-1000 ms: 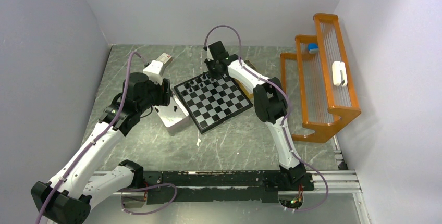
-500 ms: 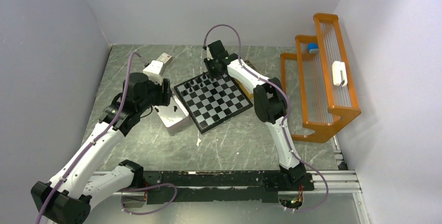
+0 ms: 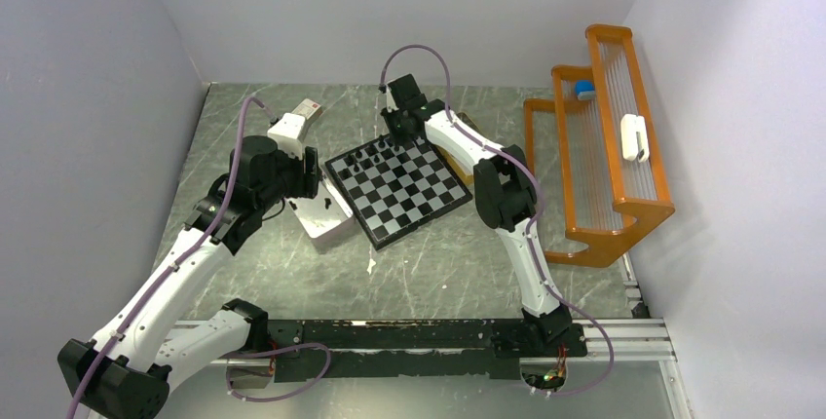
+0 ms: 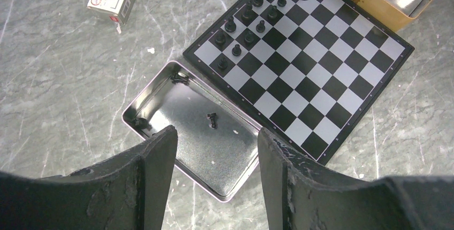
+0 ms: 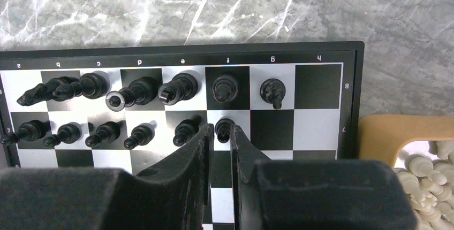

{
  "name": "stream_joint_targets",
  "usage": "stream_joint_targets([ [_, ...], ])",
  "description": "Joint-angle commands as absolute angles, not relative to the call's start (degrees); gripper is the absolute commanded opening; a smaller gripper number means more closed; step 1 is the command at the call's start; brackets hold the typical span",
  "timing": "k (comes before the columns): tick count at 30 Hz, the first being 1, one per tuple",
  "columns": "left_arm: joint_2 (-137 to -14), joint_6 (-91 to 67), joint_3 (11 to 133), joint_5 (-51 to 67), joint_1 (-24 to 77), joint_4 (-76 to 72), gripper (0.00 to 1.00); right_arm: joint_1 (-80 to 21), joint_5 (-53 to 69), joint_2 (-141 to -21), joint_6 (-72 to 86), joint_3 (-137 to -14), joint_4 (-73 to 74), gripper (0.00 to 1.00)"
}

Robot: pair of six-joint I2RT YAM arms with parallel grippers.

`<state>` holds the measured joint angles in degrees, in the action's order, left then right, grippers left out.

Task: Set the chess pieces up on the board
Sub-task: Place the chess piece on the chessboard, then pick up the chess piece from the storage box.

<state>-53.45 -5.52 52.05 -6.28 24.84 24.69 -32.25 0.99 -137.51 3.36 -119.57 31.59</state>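
From above, we saw the board [image 3: 394,190] lying askew on the table [image 3: 438,263]. The right hand [image 3: 397,136] hung over the board's far corner, among the black pieces [image 3: 368,157] standing there. The left hand [image 3: 310,173] hovered just off the board's left edge, over a tin [image 3: 331,229] that lay beside that edge. A white box [image 3: 309,107] lay on the far-left side of the board, and an orange rack [image 3: 604,166] stood well to the board's right.

Through the left wrist camera, we found the left hand [image 4: 214,133] released, its fingers [image 4: 155,182] spread wide and gripping nothing. The tin [image 4: 235,179] sat directly beneath it, just beside the board [image 4: 321,75]. A few loose black chessmen [image 4: 212,119] lay inside the tin, apart from the fingers. A tan tray [image 4: 396,5] sat at the board's far side.

Through the right wrist camera, we saw the right hand [image 5: 222,130] drawn narrow around a black pawn [image 5: 225,125]. The pawn stood upright on the board's second row, on the file marked f, right between the fingertips [image 5: 206,133]. We could not tell whether the fingers were pinching it or merely flanking it. Five more pawns [image 5: 104,132] lined the same row to its left, with larger pieces [image 5: 179,88] on the edge row behind. Cream pieces [image 5: 428,187] lay heaped in the tan tray [image 5: 396,128] just off the board's corner.
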Motion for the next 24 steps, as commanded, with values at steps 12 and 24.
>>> stream_joint_targets([
  [12, -54.8, -8.7, 51.8, -6.3, 24.7, 21.9, 0.66, -32.3, -3.3, -129.4, 2.2, -122.3, 35.8, 0.51],
  [24, -69.6, -14.1, 55.9, -4.2, 22.3, 26.2, 0.59, -32.4, 6.5, -93.7, 8.9, -80.6, 18.4, 1.0],
])
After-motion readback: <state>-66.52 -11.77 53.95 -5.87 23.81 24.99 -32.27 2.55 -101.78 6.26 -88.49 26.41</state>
